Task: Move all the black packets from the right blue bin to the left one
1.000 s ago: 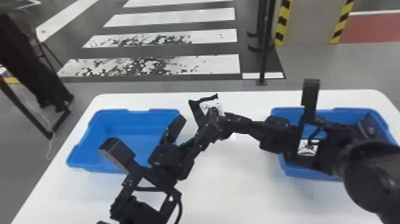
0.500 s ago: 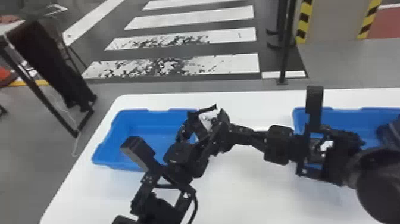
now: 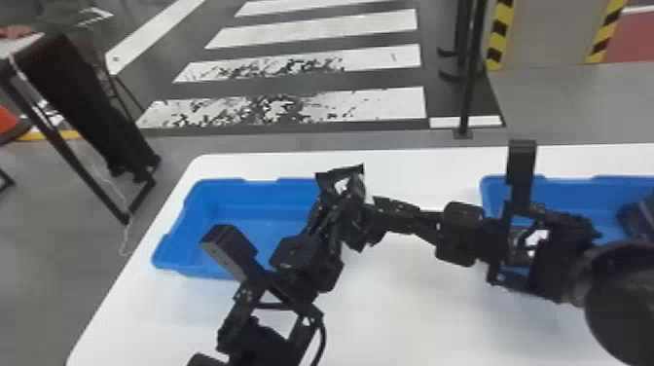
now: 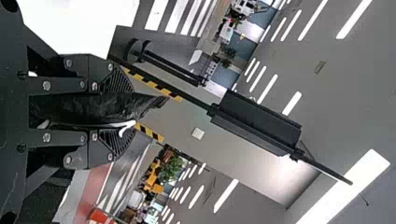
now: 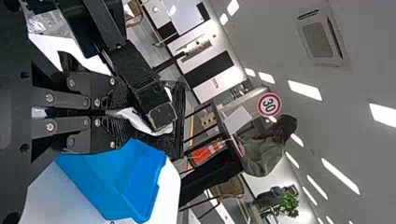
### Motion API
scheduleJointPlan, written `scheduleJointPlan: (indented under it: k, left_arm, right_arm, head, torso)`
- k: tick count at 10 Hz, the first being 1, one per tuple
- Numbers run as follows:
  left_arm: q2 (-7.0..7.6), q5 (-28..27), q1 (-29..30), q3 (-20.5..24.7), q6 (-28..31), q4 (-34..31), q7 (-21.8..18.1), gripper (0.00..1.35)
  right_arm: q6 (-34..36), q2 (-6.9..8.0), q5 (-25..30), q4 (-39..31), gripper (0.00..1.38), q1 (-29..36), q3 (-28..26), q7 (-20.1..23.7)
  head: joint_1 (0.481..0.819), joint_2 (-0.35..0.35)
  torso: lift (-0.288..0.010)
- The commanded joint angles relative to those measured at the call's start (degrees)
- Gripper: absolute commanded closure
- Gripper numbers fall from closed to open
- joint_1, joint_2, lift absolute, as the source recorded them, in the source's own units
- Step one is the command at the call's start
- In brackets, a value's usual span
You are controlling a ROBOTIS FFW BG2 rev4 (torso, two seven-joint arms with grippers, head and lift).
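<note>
Over the white table (image 3: 418, 311): Two black arms meet in the head view, their grippers converging near the far right corner of the left blue bin (image 3: 243, 216).

Left gripper (image 3: 343, 204): Its fingers close on a black packet (image 4: 93, 107), one on each side of the dark wrapping, with a crumpled end poking past the fingertips and a pale strip running along one edge.

Right gripper (image 3: 372, 221): In the right wrist view, its fingers pinch a pale-edged piece of wrapping (image 5: 133, 119), just beside a black block of the left arm (image 5: 144, 93) that partly covers it. Whether both grippers share one packet cannot be told.

Left blue bin: It sits on the table, the left arm crossing its right side; the part in sight shows bare blue floor and walls.

Right blue bin (image 3: 496, 190): It stands well apart from its twin, partly behind the right arm, with a dark packet (image 3: 637, 216) inside toward the right edge of the head view.

Signage: A round sign with a red ring and dark numerals (image 5: 269, 104) lies sideways in the right wrist view, in the room beyond the table.

Packet markings: The pale areas on the wrapping are too small or too creased to make out as lettering.

Floor beyond: White crossing stripes (image 3: 292, 107) run across dark flooring, near a black post (image 3: 471, 82) and yellow-and-black hazard tape (image 3: 499, 34).
</note>
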Motion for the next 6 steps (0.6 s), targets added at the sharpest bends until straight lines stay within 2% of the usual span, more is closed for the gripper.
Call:
scheduleJointPlan:
  k: [1,2,3,4,5,6]
  left_arm:
    - [0.00,-1.73,0.29,0.52,-3.35,0.26,1.62,1.22]
    - [-0.44,-5.50,-0.84,2.23,-5.32,2.79,3.46,1.22]
    - [-0.88,-10.53,-3.23,4.63,-7.71,8.13,5.22,1.22]
    - [-1.32,-16.59,-5.90,8.17,-9.67,14.18,6.45,1.22]
    - [-1.94,-25.16,-8.57,12.29,-11.36,19.38,8.30,1.22]
    - [-1.94,-36.24,-11.66,15.37,-15.58,25.71,12.08,1.22]
  right_arm:
    - [-2.49,0.03,-0.98,1.63,0.82,0.26,-0.12,0.63]
    - [-3.33,0.03,-1.09,2.19,0.42,0.54,-0.80,1.07]
    - [-3.89,0.03,-1.09,2.61,0.15,1.10,-2.29,1.25]
    - [-4.17,0.03,-1.21,2.61,0.10,1.52,-3.43,1.25]
    - [-4.60,0.03,-1.09,2.61,0.12,1.80,-4.11,1.25]
    - [-4.88,-0.05,-0.98,2.61,0.12,2.09,-4.69,1.25]
  head:
    - [0.695,0.235]
    - [0.695,0.240]
    - [0.695,0.257]
    - [0.695,0.275]
    - [0.695,0.300]
    - [0.695,0.317]
  torso:
    - [-0.168]
    - [-0.168]
    - [-0.168]
    - [-0.168]
    - [-0.168]
    - [-0.168]
